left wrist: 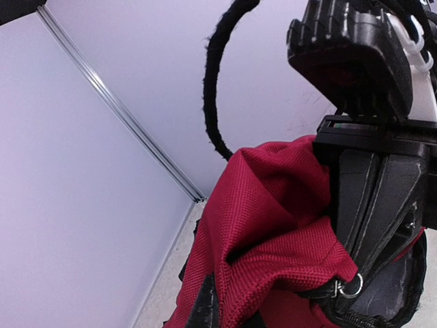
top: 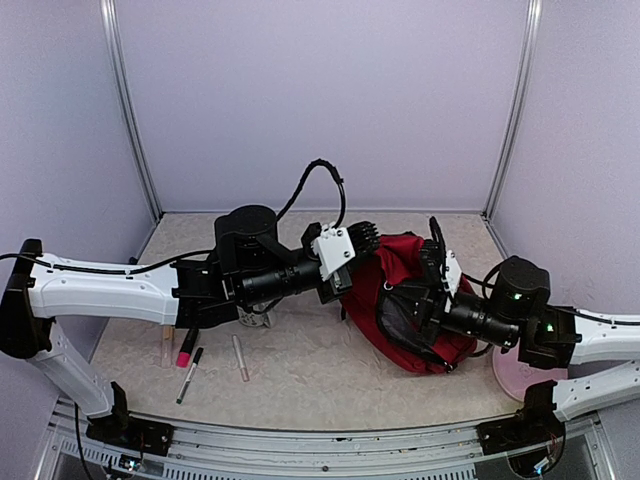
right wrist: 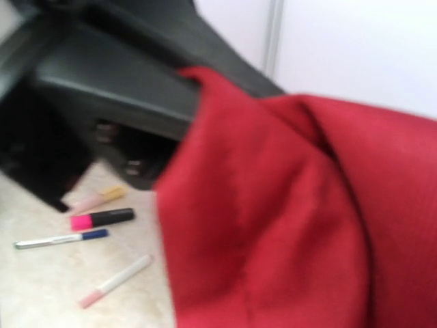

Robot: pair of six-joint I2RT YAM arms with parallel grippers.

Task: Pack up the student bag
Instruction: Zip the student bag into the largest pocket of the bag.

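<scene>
1. The student bag (top: 398, 265) is held up over the tabletop (top: 320, 385), its dark red fabric bunched up.
2. The left end effector (left wrist: 369, 225) is at the bag's upper left edge, its fingers pressed together on a raised fold of the red cloth.
3. The right end effector (top: 436, 262) is against the bag's right side. Blurred cloth fills its wrist view, but its fingers are closed.
4. Well to the left of the bag lie a pink highlighter (top: 187, 347), a pen (top: 189, 375) and a pale marker (top: 240, 357).
5. A pink plate (top: 515, 378) sits near the bag's lower right.
</scene>
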